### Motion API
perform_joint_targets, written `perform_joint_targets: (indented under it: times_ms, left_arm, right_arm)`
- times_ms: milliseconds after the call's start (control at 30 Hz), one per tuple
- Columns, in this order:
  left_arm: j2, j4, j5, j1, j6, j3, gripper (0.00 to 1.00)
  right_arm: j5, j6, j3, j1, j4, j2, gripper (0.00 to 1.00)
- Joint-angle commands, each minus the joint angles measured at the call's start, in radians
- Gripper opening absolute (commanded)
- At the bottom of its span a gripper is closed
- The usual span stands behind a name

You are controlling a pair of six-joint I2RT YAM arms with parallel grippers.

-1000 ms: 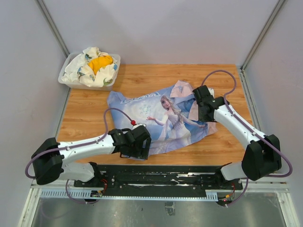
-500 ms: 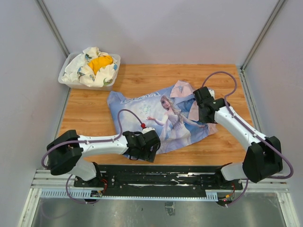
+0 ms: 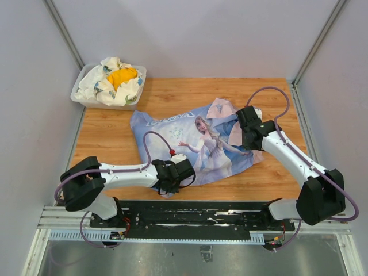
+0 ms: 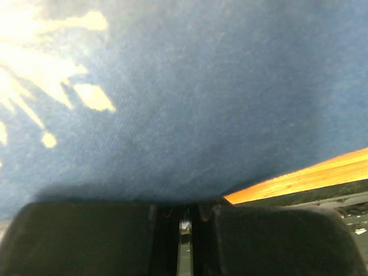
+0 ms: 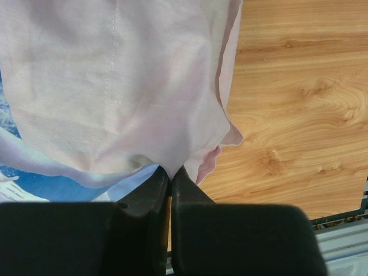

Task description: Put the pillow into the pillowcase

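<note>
From my seat I see the pillowcase [image 3: 195, 146] lying flat but wrinkled in the middle of the wooden table [image 3: 109, 149], printed side up, with a pale pink flap folded over at its right end. The left gripper [image 3: 183, 174] is low on the near edge of the cloth and the right gripper [image 3: 244, 135] is at the pink flap, but from above I cannot make out how either one's jaws stand. At the far left corner stands a white bin [image 3: 109, 104] holding a white-and-yellow cloth bundle [image 3: 112, 77].
</note>
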Motion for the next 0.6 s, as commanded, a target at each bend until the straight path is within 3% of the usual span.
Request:
perform_joint_targets:
  times_ms: [0, 333, 567]
  left_arm:
    - [0.01, -0.017, -0.034, -0.003, -0.022, 0.021, 0.01]
    - [-0.132, -0.34, -0.151, 0.001, -0.013, 0.274, 0.0]
    - [-0.191, -0.495, -0.203, 0.079, 0.073, 0.474, 0.0]
  right_arm:
    - [0.003, 0.021, -0.002, -0.014, -0.025, -0.032, 0.01]
    - [-0.046, 0.026, 0.123, -0.017, -0.099, -0.125, 0.01]
    - [-0.05, 0.017, 0.245, -0.018, -0.096, -0.176, 0.01]
